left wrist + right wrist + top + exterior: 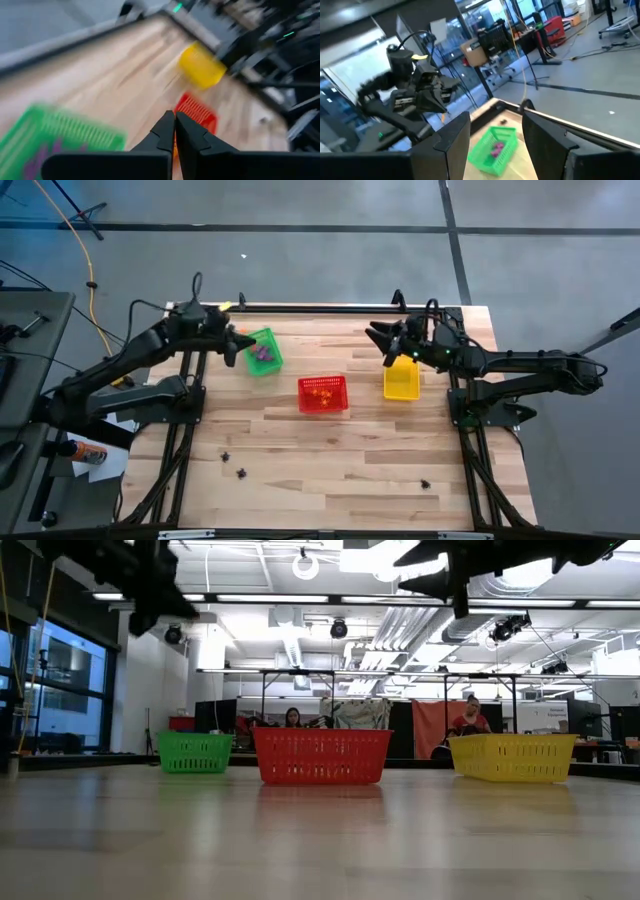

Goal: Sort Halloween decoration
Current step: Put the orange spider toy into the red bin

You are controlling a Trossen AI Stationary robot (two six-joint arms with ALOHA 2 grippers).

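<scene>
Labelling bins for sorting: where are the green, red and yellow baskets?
green basket [263, 352]: high view, its floor beside the purple trinkets.
red basket [321, 757]: low view, front wall.
yellow basket [401, 383]: high view, bare floor.

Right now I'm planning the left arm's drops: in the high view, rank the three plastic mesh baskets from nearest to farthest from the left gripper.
1. Green plastic mesh basket, right beside the shut left gripper.
2. Red plastic mesh basket, table centre.
3. Yellow plastic mesh basket, right side.
</scene>
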